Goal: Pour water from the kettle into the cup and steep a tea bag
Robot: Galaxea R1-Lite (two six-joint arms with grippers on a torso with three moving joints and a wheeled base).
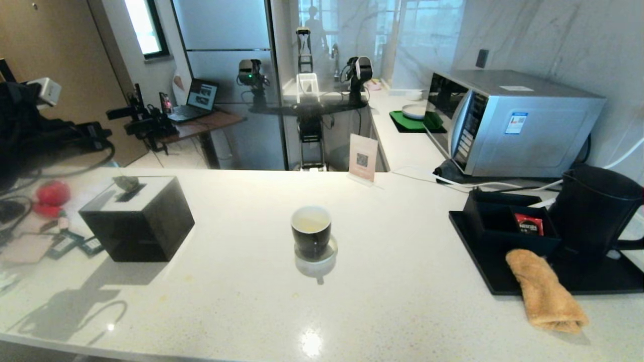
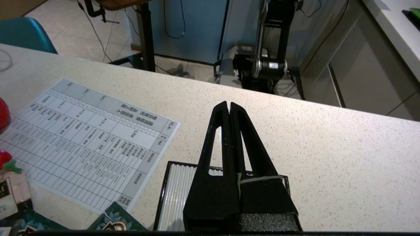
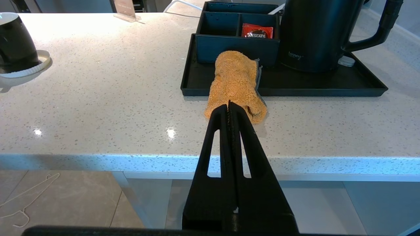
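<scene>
The glossy black cup (image 1: 311, 231) stands on a white coaster mid-counter; its white inside looks faintly yellowish, and I cannot tell whether it holds water. At the right, the black kettle (image 1: 596, 211) stands upright on a black tray (image 1: 478, 261). A grey-green tea bag (image 1: 127, 183) lies on top of the black box (image 1: 138, 221) at the left. Only my left gripper shows in the head view. My left gripper (image 2: 229, 104) is shut and empty above the box's ribbed top (image 2: 177, 196). My right gripper (image 3: 229, 103) is shut and empty, off the counter's front edge, in line with the towel; kettle (image 3: 311, 32) and cup (image 3: 14, 42) are beyond.
An orange towel (image 1: 546, 291) hangs over the tray's front edge. A black organizer with a red packet (image 1: 528, 224) stands beside the kettle. A microwave (image 1: 508, 120) is behind, and a sign card (image 1: 363, 158) stands at the far edge. A printed sheet (image 2: 82, 144) lies left of the box.
</scene>
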